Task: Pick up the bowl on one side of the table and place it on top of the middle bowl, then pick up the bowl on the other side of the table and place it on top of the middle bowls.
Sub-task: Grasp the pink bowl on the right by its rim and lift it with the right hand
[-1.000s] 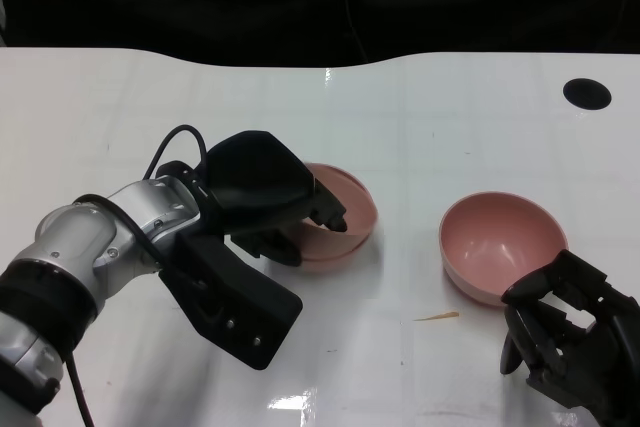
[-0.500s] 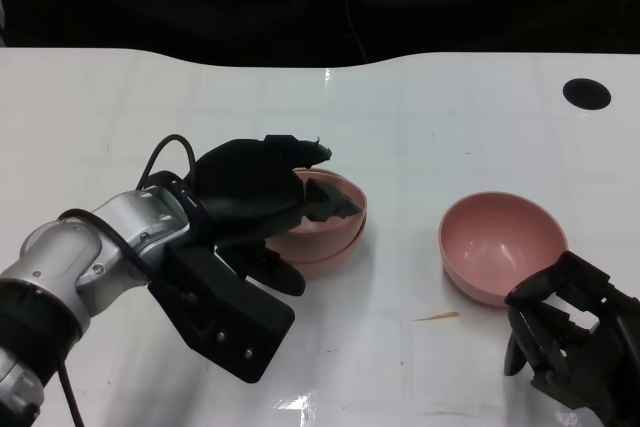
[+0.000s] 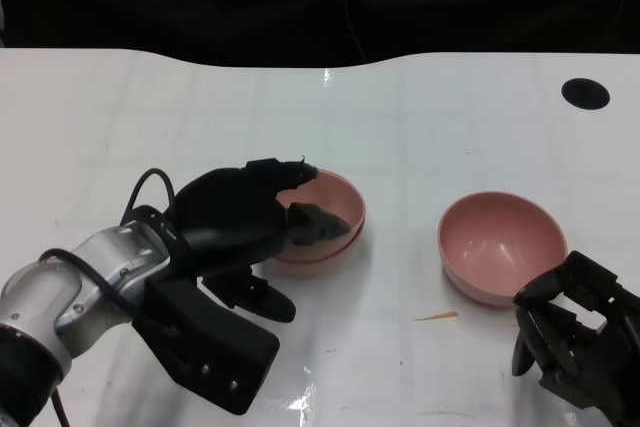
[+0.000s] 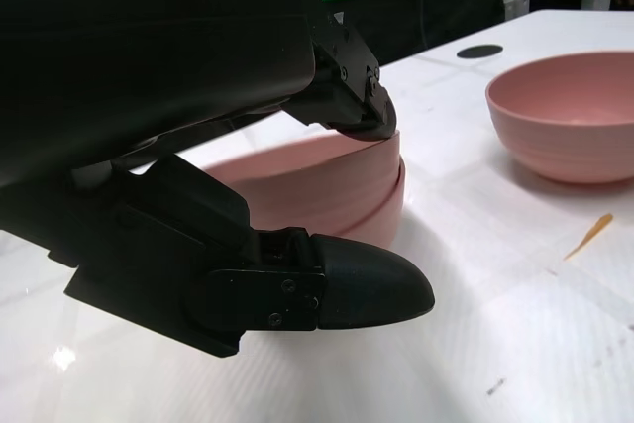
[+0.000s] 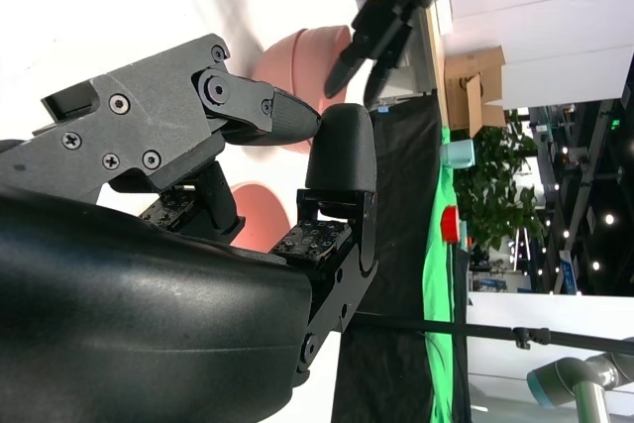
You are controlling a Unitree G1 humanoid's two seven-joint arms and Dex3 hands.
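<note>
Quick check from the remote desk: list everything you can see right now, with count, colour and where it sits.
Stacked bowls: two, pink, nested one in the other, middle of the table.
Single bowl: one, pink, upright on the table toward the robot's right side, apart from the stack.
Sliver: one, thin and orange-tan, lying on the table just in front of the single bowl; too small to identify.
Round hole or disc: one, black, far right of the table.
Table: one, white and glossy.
Left hand: black, on a silver forearm, fingers over the near rim of the stacked bowls.
Right hand: black, fingers curled, just in front of the single bowl, holding nothing.
</note>
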